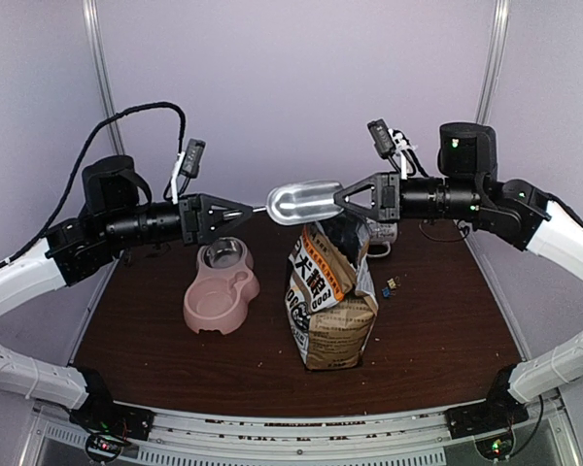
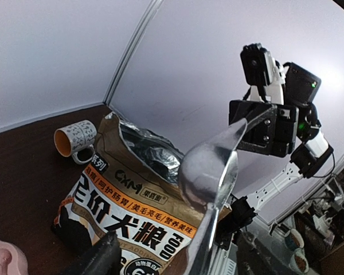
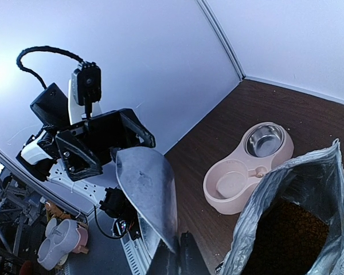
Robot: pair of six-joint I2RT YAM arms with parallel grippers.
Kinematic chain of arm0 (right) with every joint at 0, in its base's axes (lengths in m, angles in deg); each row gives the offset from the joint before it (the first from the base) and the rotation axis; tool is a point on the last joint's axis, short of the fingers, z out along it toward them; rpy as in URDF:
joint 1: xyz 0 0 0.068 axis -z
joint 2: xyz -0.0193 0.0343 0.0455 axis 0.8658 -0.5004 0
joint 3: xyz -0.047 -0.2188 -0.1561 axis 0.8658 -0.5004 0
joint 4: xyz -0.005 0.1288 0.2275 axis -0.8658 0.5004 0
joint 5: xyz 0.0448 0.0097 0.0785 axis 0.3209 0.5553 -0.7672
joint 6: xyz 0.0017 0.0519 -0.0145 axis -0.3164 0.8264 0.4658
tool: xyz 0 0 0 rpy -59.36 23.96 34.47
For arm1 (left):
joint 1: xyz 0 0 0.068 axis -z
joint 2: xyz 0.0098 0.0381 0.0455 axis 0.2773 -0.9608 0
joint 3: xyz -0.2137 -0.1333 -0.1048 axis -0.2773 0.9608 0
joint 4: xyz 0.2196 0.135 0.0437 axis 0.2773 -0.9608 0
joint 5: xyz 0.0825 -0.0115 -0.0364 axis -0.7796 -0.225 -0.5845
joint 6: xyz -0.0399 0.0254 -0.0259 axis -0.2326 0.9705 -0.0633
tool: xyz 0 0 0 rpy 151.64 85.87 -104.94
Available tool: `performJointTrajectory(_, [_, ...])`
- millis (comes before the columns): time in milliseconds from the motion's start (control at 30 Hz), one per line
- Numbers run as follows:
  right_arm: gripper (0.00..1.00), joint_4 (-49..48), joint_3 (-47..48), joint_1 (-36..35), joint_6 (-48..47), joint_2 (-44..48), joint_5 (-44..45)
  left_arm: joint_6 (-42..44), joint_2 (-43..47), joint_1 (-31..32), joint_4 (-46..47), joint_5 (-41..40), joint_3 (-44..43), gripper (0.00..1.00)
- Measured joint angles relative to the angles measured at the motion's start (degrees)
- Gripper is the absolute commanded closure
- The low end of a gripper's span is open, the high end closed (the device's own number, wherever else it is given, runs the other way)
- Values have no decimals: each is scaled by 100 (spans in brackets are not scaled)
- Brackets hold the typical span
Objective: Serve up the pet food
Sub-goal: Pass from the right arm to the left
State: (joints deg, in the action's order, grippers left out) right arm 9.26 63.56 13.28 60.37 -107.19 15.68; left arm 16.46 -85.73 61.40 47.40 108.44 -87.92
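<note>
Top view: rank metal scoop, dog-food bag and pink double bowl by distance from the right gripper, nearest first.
1. The metal scoop: clamped in the right gripper, sticking out to its left.
2. The dog-food bag: standing open just beneath the gripper, mid-table.
3. The pink double bowl: farthest, on the table's left side, past the bag.

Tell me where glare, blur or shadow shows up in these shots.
Top view: bright glare on the shiny silver metal scoop. Left wrist view: near black fingers blurred. Right wrist view: dark brown kibble sits shadowed inside the foil-lined kraft bag.
</note>
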Motion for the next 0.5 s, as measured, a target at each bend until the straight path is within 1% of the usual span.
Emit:
performJointTrajectory(67, [100, -52, 13, 2, 15, -79, -101, -17, -133, 0, 20, 245, -2, 50])
performJointTrajectory(133, [100, -94, 20, 0, 44, -157, -184, -68, -243, 0, 63, 448, -2, 56])
performJointTrajectory(233, [100, -122, 22, 0, 87, -245, -247, -109, -334, 0, 149, 684, -2, 61])
performJointTrajectory(333, [100, -118, 24, 0, 92, -282, -291, -120, -345, 0, 219, 839, -4, 62])
performJointTrajectory(433, [100, -105, 59, 2, 90, -282, -313, -127, -345, 0, 293, 942, -4, 70])
performJointTrajectory(500, [100, -92, 76, 0, 90, -282, -323, -142, -345, 0, 310, 977, -4, 71])
